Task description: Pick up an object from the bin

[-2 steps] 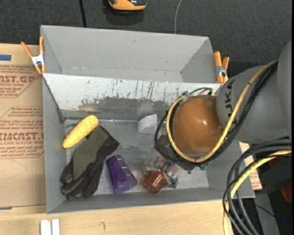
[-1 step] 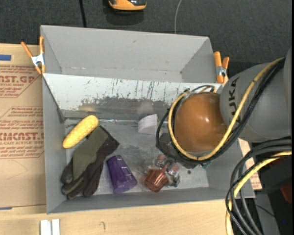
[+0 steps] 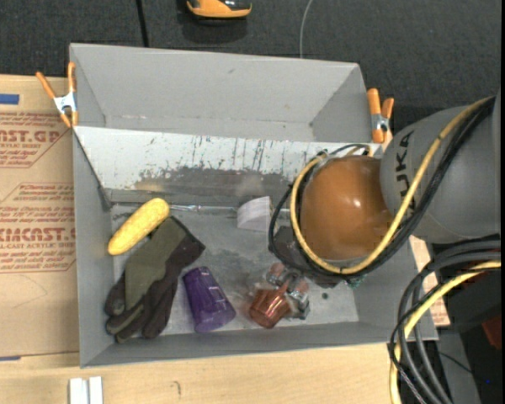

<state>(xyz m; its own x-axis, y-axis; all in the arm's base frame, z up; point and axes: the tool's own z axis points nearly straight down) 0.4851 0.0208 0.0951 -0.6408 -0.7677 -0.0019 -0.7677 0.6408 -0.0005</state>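
The arm reached into the bin (image 3: 91,168) from the right, its rounded orange cover (image 3: 345,209) hanging over the right half of the floor. Below the cover, the gripper (image 3: 291,290) sat low against a small reddish-brown thing (image 3: 266,308) lying near the front wall, right of the middle; how wide the gripper stood could not be told. Just left of that thing lay a purple cup (image 3: 207,300) on its side, then a dark glove (image 3: 156,280). A yellow corn cob (image 3: 139,225) lay above the glove, and a pale scrap (image 3: 254,212) rested near the back wall.
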